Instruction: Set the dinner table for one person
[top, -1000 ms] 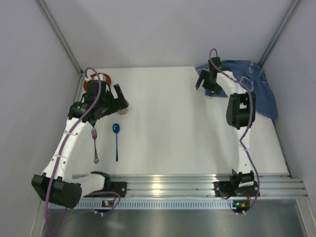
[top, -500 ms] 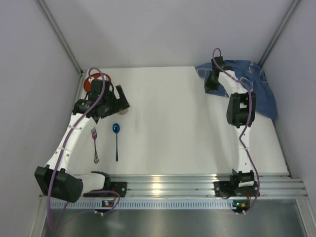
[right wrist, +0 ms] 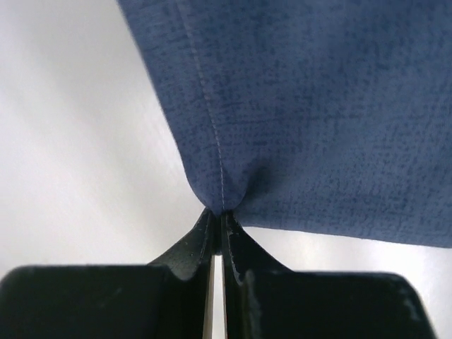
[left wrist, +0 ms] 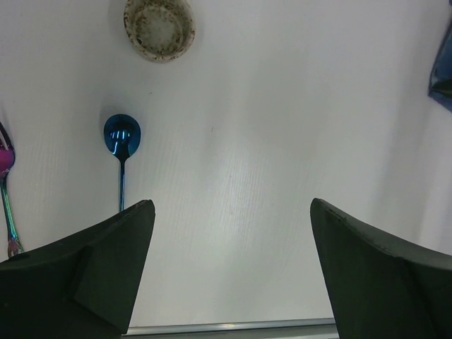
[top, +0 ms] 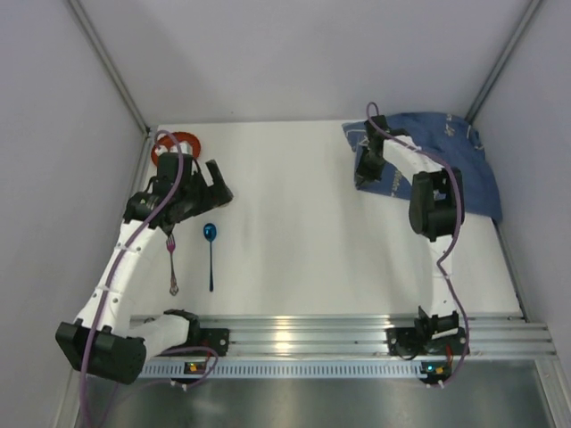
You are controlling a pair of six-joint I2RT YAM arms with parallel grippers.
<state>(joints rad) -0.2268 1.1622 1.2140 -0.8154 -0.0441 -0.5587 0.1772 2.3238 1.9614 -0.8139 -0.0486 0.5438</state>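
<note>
So the big change: the right gripper (right wrist: 217, 216) was wide open a second ago up by the far right corner of the desk (top: 312, 232). Now its jaws are pinched right down on the hemmed edge of the blue cloth (right wrist: 318, 106). From the top view, that arm has also swung a bit toward the middle, and the cloth's (top: 451, 152) left edge has come along with it, so it looks like the grab actually took. My guess is the cloth is the placemat or napkin for the setting and the next job is dragging it out onto open desk. Nothing's been laid on it yet.

The left gripper (left wrist: 229, 206) has barely moved. Its jaws are spread wide with nothing in them, hanging over the desk near the left edge.

The blue spoon (left wrist: 121, 138) and the fork (top: 171, 259) lie side by side near the left edge, not touching.

Containers:
- A small speckled beige cup (left wrist: 159, 27) sits just beyond the spoon's bowl and looks empty from above.
- A red round dish (top: 183, 143) sits in the far left corner, half hidden by the arm's cable, so I can't tell if anything's in it.
</note>
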